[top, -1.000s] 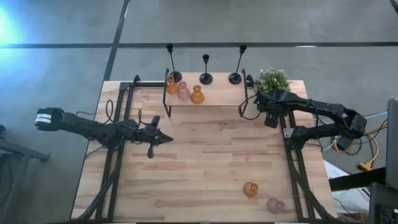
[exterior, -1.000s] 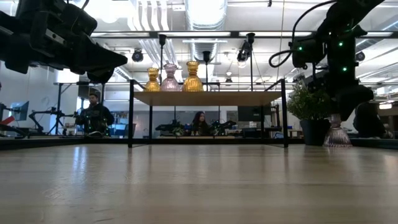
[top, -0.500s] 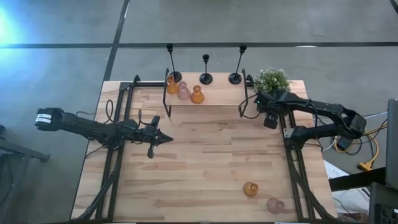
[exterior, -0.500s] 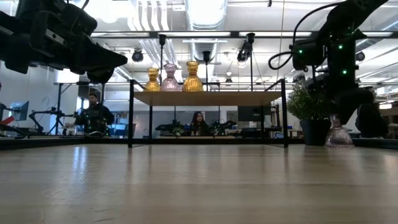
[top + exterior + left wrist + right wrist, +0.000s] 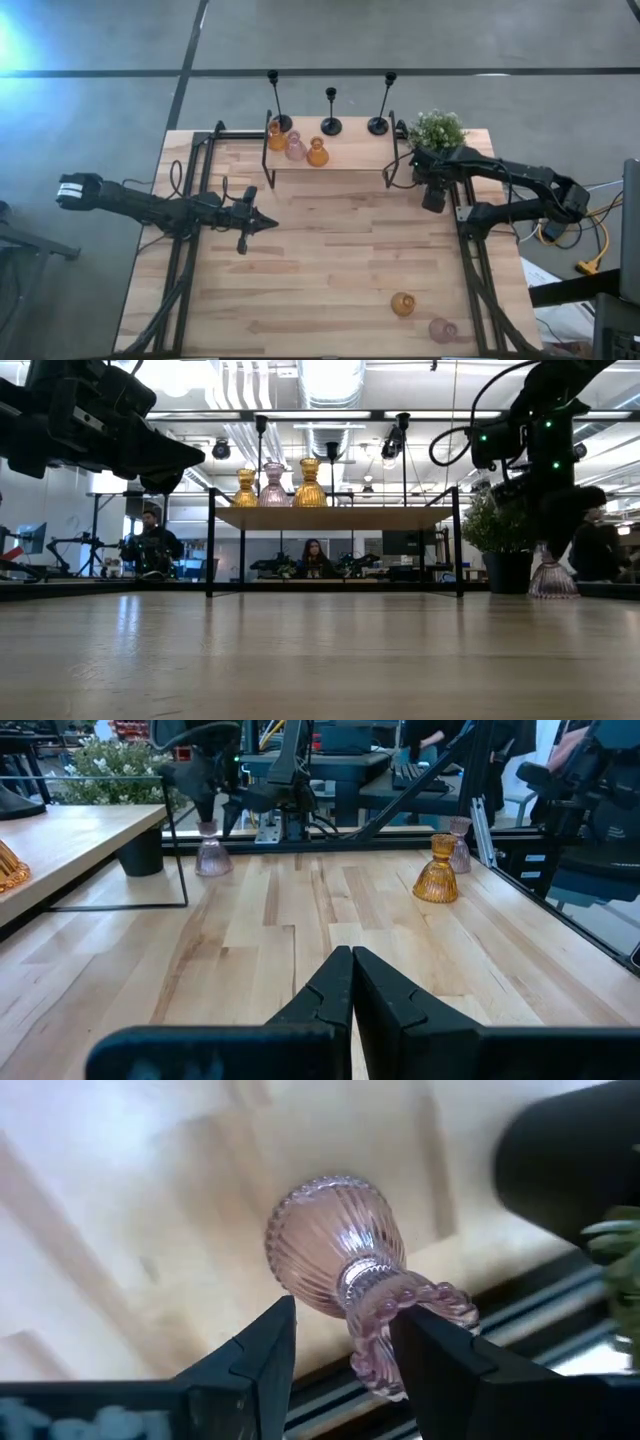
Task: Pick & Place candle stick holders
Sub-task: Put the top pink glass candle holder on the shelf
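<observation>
Right wrist view gives me what the overhead cannot: the pink glass holder (image 5: 345,1265) sits between my right arm's fingers (image 5: 255,1355), which stand apart on either side of its beaded rim, not pressing it as far as I can see. From above, the right gripper (image 5: 433,195) hangs at the desk's (image 5: 330,260) right edge, just in front of the green plant (image 5: 437,128), and hides that holder entirely. The low view shows the same pink holder (image 5: 553,575) standing upright on the desk beside the plant pot (image 5: 508,570), under the right arm.

Left wrist view shows my left jaws pressed together with nothing between them; the left gripper (image 5: 262,222) waits over the desk's left middle.

On the wooden shelf (image 5: 330,155) at the back I see two amber holders (image 5: 317,153) and a pink one (image 5: 295,148), with three black tall-stemmed holders (image 5: 331,124) behind them. Near the front right corner stand one more amber holder (image 5: 403,304) and another pink holder (image 5: 443,329).
</observation>
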